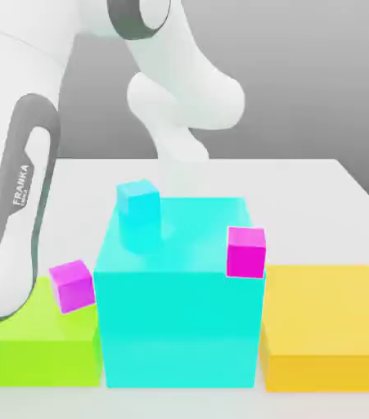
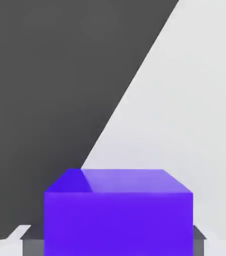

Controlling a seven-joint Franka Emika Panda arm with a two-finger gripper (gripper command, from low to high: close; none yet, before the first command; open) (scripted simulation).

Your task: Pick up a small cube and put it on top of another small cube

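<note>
The small cube (image 2: pixel 117 215) is dark blue and glossy and sits close before the hand camera. A grey finger (image 2: pixel 32 241) presses against one side of it and another grey finger (image 2: pixel 200 239) against the opposite side. My gripper (image 2: pixel 116 244) is shut on this cube. Beyond it lie the white table surface (image 2: pixel 195 125) and a dark background. In the exterior view the arm (image 1: pixel 179 106) reaches down to the left of the large cyan block (image 1: pixel 179 319).
A small cyan cube (image 1: pixel 138 214) stands on the large cyan block. One small magenta cube (image 1: pixel 246 251) sits at that block's right edge. Another magenta cube (image 1: pixel 72 284) rests on the low green block (image 1: pixel 32 344). A yellow block (image 1: pixel 326 327) lies at the exterior view's right.
</note>
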